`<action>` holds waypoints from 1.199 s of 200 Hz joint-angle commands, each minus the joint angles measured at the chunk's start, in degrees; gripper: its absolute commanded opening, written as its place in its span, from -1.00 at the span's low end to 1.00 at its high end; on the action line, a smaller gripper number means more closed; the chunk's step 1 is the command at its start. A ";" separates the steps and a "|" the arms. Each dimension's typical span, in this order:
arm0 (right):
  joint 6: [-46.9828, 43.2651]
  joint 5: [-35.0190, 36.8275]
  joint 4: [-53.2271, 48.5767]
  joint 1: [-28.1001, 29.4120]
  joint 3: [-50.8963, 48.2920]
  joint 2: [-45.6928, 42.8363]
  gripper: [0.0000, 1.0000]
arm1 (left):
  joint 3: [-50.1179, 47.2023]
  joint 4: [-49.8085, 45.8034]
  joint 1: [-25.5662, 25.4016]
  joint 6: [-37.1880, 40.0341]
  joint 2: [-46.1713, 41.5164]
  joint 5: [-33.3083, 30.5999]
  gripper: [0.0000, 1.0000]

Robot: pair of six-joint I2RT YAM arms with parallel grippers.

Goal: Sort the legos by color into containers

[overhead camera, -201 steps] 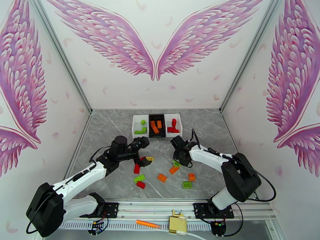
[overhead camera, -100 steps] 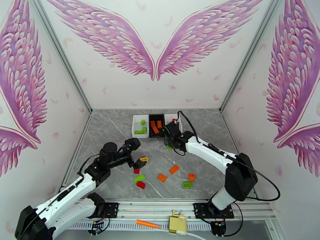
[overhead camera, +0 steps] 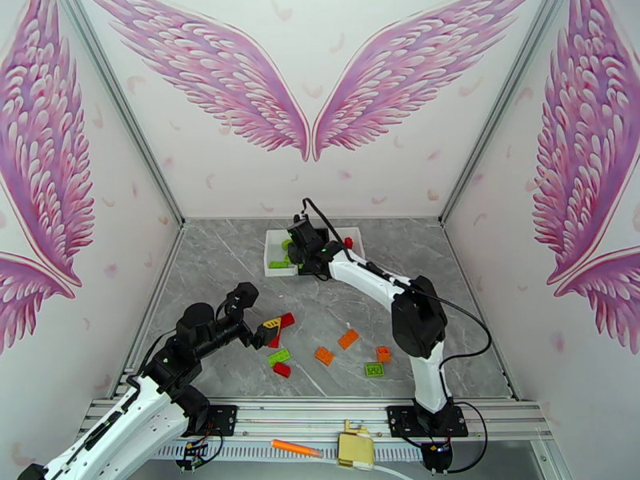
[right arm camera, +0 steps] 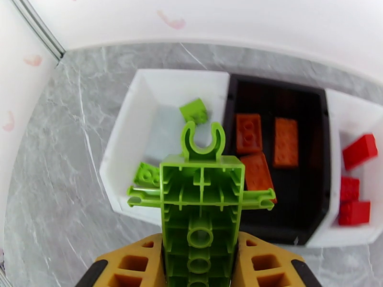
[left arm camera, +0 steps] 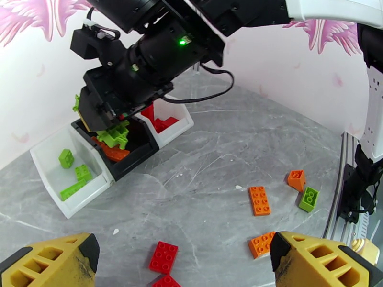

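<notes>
White arms (overhead camera: 364, 274), black joints (overhead camera: 416, 315), yellow claw fingers (left arm camera: 311, 259)

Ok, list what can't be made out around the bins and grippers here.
- Right wrist view: the held green lego piece hides the right gripper's fingertips and part of the black bin.
- Top view: the right arm covers that bin, so its contents are hidden there.
- Left wrist view: the bottom edge cuts off the open left gripper's fingers and one red brick.

An orange stick (overhead camera: 296, 449) lies beside the metal rail (overhead camera: 312, 411) at the near edge, just left of a beige box (overhead camera: 356, 450).
</notes>
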 commanded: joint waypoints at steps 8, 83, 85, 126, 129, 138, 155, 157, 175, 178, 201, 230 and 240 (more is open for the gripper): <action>-3.31 -0.33 6.05 0.21 6.37 6.02 -0.37 | -1.13 -1.37 0.34 -1.58 -0.33 -1.31 0.98; -4.28 -2.56 14.18 0.20 14.33 17.70 -0.29 | 0.00 -4.17 0.27 -1.25 -0.35 -2.13 0.98; -4.40 -2.62 14.31 0.20 14.46 17.86 -0.29 | 0.04 -4.10 0.28 -1.21 -0.34 -2.13 0.98; -6.84 -2.15 13.49 0.16 16.42 17.86 0.12 | -0.11 -2.54 0.34 -3.41 0.74 -4.95 0.98; -7.12 -2.03 13.45 0.16 16.23 17.42 0.19 | 0.00 -2.36 0.37 -3.73 1.09 -5.34 0.98; -7.67 -1.98 13.42 0.12 15.78 16.41 0.32 | 0.22 -1.89 0.40 -5.06 2.40 -6.65 0.98; -8.26 -2.16 13.83 0.10 12.98 13.00 0.51 | 1.07 -1.10 0.34 -10.27 5.78 -10.17 0.98; -8.40 -2.32 14.09 0.11 12.34 12.55 0.52 | 1.20 -0.98 0.28 -11.00 6.16 -10.68 0.98; -9.06 -3.43 16.63 0.19 5.66 7.26 0.66 | 2.47 -2.20 -0.54 -17.39 9.94 -16.27 0.98; -9.22 -3.48 17.12 0.13 4.36 6.33 0.68 | 2.75 -2.70 -0.79 -18.55 10.47 -17.79 0.98; -10.35 -4.11 21.54 0.16 -6.39 -1.91 0.79 | 4.75 -6.98 -2.58 -25.55 14.12 -26.11 0.98; -11.21 -5.45 25.31 0.01 -20.41 -11.89 0.88 | 7.68 -11.70 -4.84 -33.34 17.77 -31.78 0.98; -11.13 -5.90 26.16 -0.01 -25.33 -15.29 0.90 | 8.45 -13.88 -5.81 -36.04 19.08 -33.32 0.98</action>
